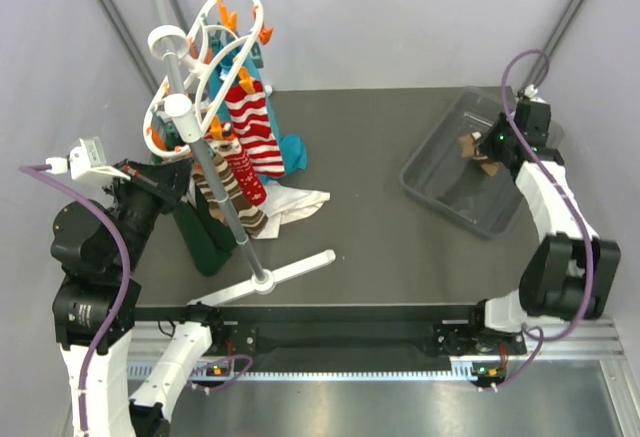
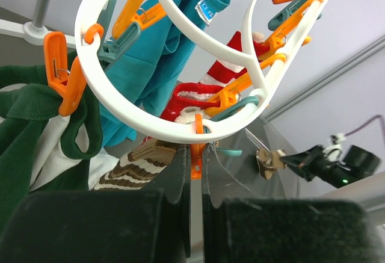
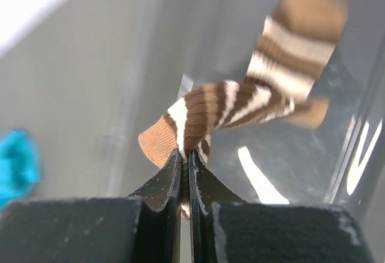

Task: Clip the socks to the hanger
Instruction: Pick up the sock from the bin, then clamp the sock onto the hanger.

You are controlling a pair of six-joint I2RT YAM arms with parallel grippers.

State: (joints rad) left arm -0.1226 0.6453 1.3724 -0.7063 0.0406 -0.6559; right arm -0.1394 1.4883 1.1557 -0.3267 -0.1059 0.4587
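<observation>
- Overhead first: the white hanger tops its grey pole at the left of the table. A red-and-white sock and a brown hanging sock dangle from it. A dark green garment hangs there too, and a white cloth lies beneath. Well apart, at the far right, the right gripper hangs over the clear bin, with a brown-and-cream sock at its tip.
- From the left wrist, the left gripper has its jaws drawn almost together, pinching an orange clip that hangs under the hanger's lower ring. The brown hanging sock is just beside it on the left.
- From the right wrist, the jaws are pressed tight on the cuff of the brown-and-cream sock. The rest of the sock trails off, blurred, above the bin's floor.
</observation>
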